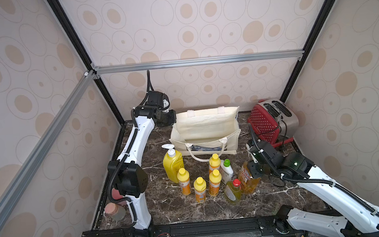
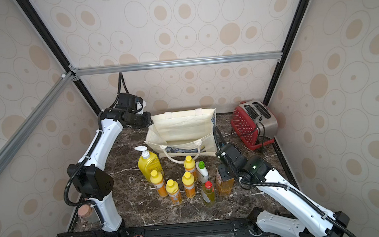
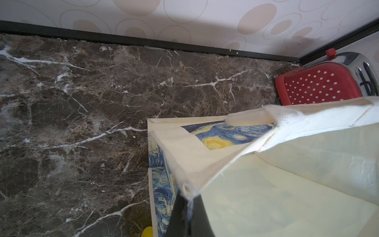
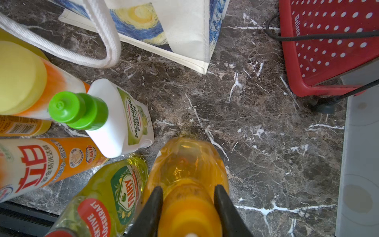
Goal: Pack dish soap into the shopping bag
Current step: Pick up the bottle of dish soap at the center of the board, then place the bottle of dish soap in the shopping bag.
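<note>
Light bright, even, diffuse, from overhead; no hard shadows. In both top views: centre sharp, strong wide-angle splay twd edges, cage uprights (image 1: 314,32) lean outward. Marble table (image 1: 168,208) shows faint sheen, short soft shadows under bottles. Left wrist view: shopping bag (image 3: 287,184) cloth near lens pale, soft; glare on toaster (image 3: 346,59) chrome; dim shadow patch on wall (image 3: 205,20) nr it. Right wrist view: amber bottle (image 4: 188,162) glows translucent, its top and a yellow cap (image 4: 20,76) close to lens out of focus; tabletop crisp.

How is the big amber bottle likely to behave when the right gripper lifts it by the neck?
Probably heavy for its size: the amber bottle looks well filled with liquid. Held high at the neck by the right gripper, it may swing or tilt. Its smooth clear plastic could slip, and the yellow-green bottle close beside it might get nudged.
</note>
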Robot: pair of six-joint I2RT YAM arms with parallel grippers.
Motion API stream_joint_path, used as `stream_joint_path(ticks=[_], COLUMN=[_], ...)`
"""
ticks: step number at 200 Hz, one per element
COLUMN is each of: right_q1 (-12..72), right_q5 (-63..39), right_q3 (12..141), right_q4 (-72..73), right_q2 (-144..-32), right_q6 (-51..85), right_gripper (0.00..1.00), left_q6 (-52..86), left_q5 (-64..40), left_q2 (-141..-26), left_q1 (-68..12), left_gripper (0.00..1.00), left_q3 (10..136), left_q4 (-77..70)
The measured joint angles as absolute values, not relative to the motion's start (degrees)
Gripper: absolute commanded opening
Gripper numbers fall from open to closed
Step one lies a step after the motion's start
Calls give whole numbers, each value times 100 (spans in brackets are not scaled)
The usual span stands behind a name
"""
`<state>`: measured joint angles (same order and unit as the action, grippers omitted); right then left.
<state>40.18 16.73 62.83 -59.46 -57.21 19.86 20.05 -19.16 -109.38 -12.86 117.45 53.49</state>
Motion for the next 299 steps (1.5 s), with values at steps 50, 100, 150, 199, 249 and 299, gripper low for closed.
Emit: stream_joint_path(ticks=[50,100,150,199,249,299], right_q1=[4007,3968,3962,3962,3962,3916], right_q5=[1992,2067,1688,1090,718,574], right_q3=[7168,8646,10766,13185,14088,14086], right_q4=[-6663,-7004,-7474,-7850,-7537,-6860], right_q2=[-6093,-6346,-7126,-8215,-8917,-9249], right_q6=[1658,1299,930,615,464,451], right_gripper=[0,0,0,0,0,0], left_q6=[2005,2005,2005,2008,2008,2008], left_q5=[-1918,-1918,-1918,-1925,-1942,-1988], left_q2=[-10938,-10938,-10938,-10938,-10938,-10938], left_q1=[-1286,-1286,-1286,-1286,-1286,-1286], left_gripper=[0,0,0,0,0,0], left_q3=[11745,11745,11745,11745,11743,11725], left_q4=[5349,5349,5347,5347,5347,5341])
